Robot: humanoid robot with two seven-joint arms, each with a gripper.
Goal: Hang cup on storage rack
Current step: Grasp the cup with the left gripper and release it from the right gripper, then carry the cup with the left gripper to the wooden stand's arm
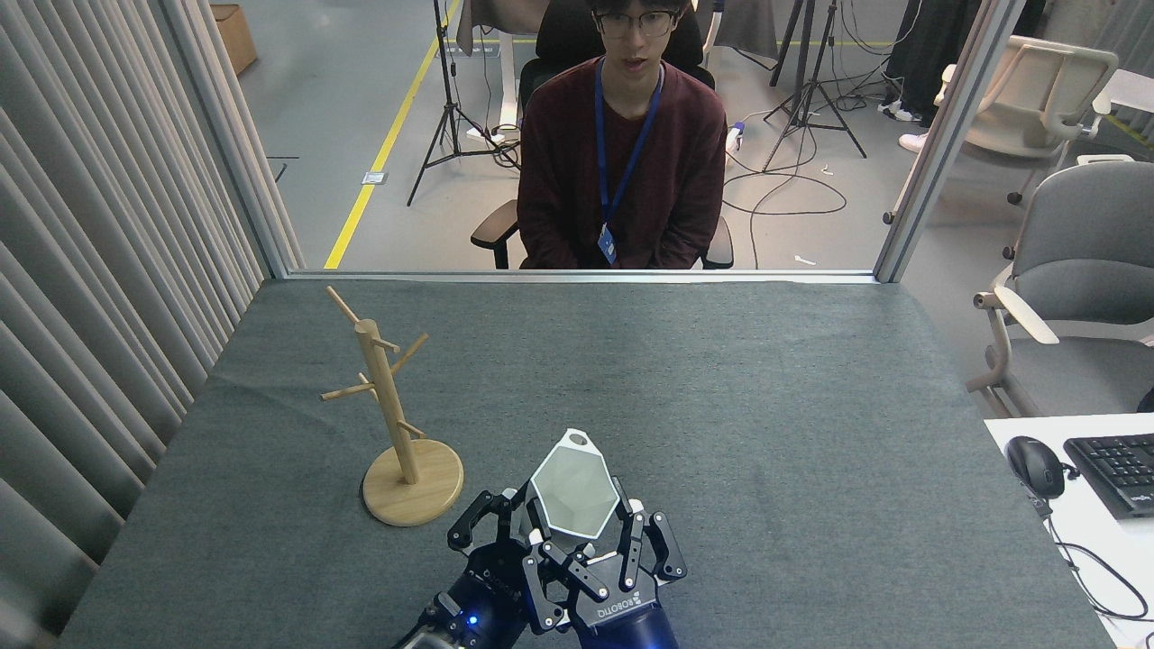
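Here, at the near edge of the grey felt-covered bench (766,388), the two dark claws are sitting close together. The right claw (577,532) is gripping the white hexagonal faceted cup (574,494), one finger pressing each side of its wall just under the rim. The cup is being held clear of the cloth with its open mouth facing up toward the camera, and its small loop tab with a hole (581,441) is pointing away from the robot, toward the far side of the bench. The left claw (494,518) is lying just beside the cup on its left; its fingers are spread apart and its nearest fingertip is reaching close to the cup's left facet, though whether it is touching cannot be told.

Left of the cup and slightly farther back, the light wooden mug tree with slanted pegs and a round disc base (389,410) is standing upright on the cloth, apart from both claws, its pegs all bare.

Beyond the cup, past the bench's far edge, a person in a dark red sweater with a blue lanyard (622,153) is sitting in a black chair. To the cup's right, off the bench, a black mouse (1034,465) and a keyboard (1118,470) are resting on a white desk.
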